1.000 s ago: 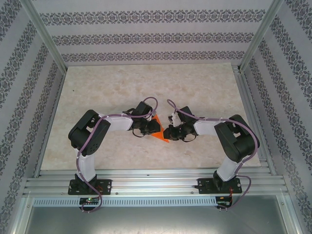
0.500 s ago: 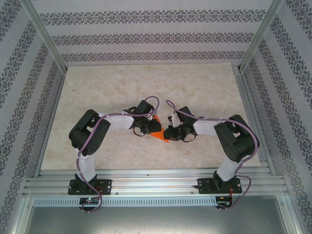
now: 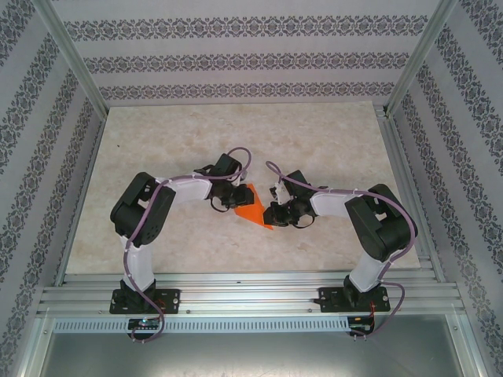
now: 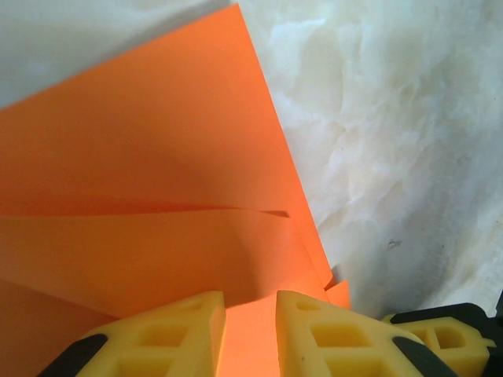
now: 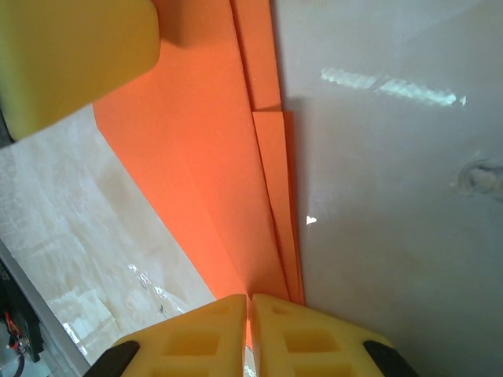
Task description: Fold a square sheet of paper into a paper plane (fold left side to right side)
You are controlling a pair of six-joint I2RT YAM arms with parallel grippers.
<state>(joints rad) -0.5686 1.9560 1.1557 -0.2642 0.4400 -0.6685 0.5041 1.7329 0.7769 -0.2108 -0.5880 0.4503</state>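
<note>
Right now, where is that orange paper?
In the top view, the orange paper lies on the table near its middle, pinched at its right end by the right pincer, with the left pincer at its left edge.

The top camera looked down from behind onto the worktop (image 3: 236, 133). Both wrist cameras faced the orange paper (image 3: 251, 207) closely.

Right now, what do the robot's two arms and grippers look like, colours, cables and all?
Both the left arm and right arm have black joint housings, white links and a purple cable looping along them. The left gripper and right gripper have yellow fingers with moulded square recesses and black backing.
</note>
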